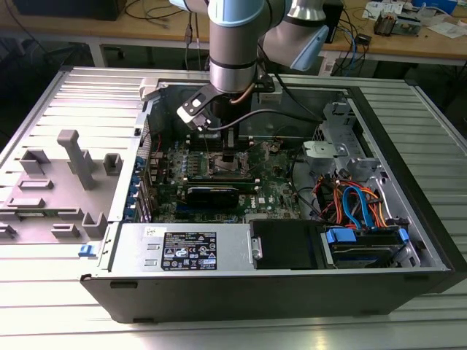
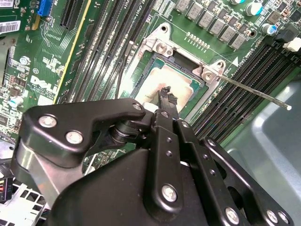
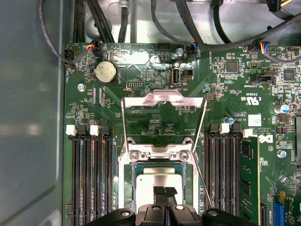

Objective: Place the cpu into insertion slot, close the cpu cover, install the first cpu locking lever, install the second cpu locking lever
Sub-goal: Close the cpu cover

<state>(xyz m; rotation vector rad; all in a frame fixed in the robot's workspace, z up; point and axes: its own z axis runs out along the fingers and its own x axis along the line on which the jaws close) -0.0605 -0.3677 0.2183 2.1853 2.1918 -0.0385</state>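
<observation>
The cpu lies flat in the insertion slot of the green motherboard, silver top up. The cpu cover stands swung open behind the socket, and the board shows through its cutout. My gripper hangs straight over the chip with its black fingers shut together and nothing between them. In the second wrist view the fingertips reach down to the cpu; whether they touch it is unclear. A thin locking lever sticks out loose from the socket corner. In the exterior view the gripper is low inside the case.
Black memory slots flank the socket on both sides. A coin battery and cables lie beyond the cover. The case walls, power supply and a drive bay with blue and orange cables surround the board. A grey fixture stands on the table.
</observation>
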